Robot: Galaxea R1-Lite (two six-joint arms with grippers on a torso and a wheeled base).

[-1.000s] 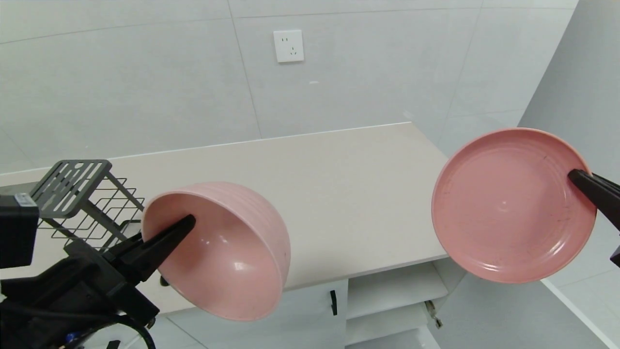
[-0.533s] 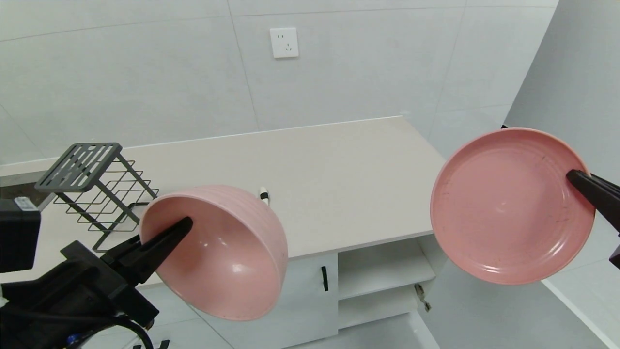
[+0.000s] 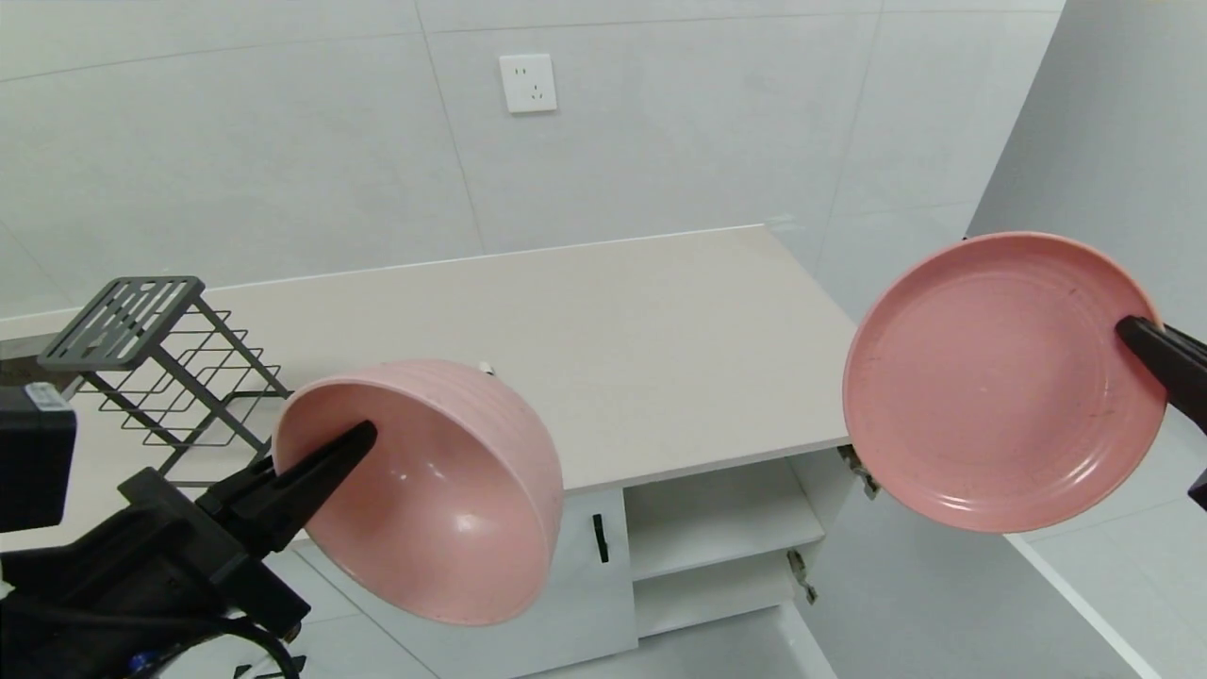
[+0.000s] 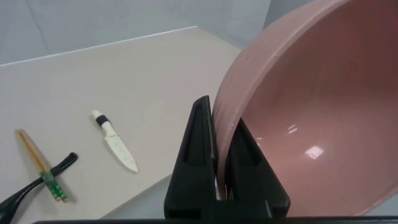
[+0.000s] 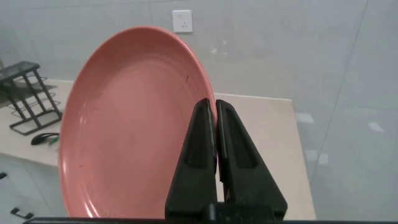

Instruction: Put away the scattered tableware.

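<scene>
A pink bowl (image 3: 443, 500) hangs tilted on its side in front of the counter's front edge. My left gripper (image 3: 349, 443) is shut on its rim, one finger inside and one outside; the left wrist view shows the same gripper (image 4: 217, 118) on the bowl (image 4: 311, 112). Off the counter's right end, my right gripper (image 3: 1136, 335) is shut on the rim of a pink plate (image 3: 1000, 382), which is held nearly upright. The right wrist view shows this gripper (image 5: 214, 109) on the plate (image 5: 124, 124). A white knife (image 4: 116, 142), chopsticks (image 4: 38, 165) and a black utensil handle (image 4: 37, 186) lie on the counter.
The beige counter (image 3: 613, 321) runs along a tiled wall with a socket (image 3: 528, 83). A black wire rack (image 3: 141, 349) stands at the counter's left. Below the counter, a white cabinet (image 3: 717, 519) has open shelves at its right end and a closed door beside them.
The whole view has shifted, so the camera moved: counter, rack and socket now lie further left. The plate sits slightly higher. Both grips are unchanged.
</scene>
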